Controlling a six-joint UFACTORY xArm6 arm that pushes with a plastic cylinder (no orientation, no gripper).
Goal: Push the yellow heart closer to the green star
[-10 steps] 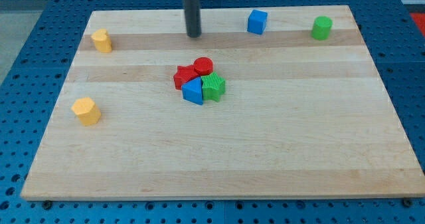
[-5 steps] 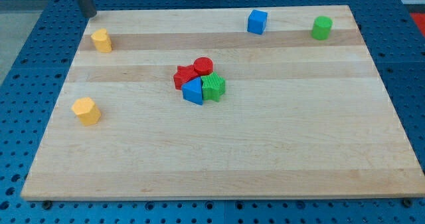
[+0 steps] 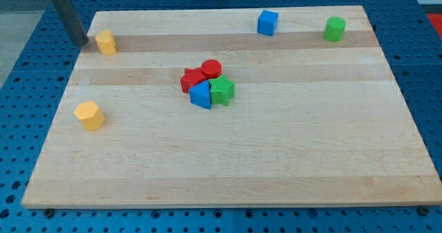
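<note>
The yellow heart [image 3: 106, 42] lies near the board's top left corner. The green star [image 3: 222, 90] sits in a tight cluster near the board's middle, well to the right of and below the heart. My tip [image 3: 81, 43] is at the board's left edge, just left of the yellow heart, with a small gap between them. The rod rises toward the view's top left.
The cluster also holds a red star [image 3: 191, 79], a red cylinder [image 3: 211, 69] and a blue block [image 3: 200, 95], all touching. A second yellow block [image 3: 90, 115] lies at the left. A blue cube [image 3: 268, 23] and a green cylinder [image 3: 335, 28] sit at the top right.
My tip went from the top middle of the board to the top left corner, then down beside the yellow heart's left side. No block has moved.
</note>
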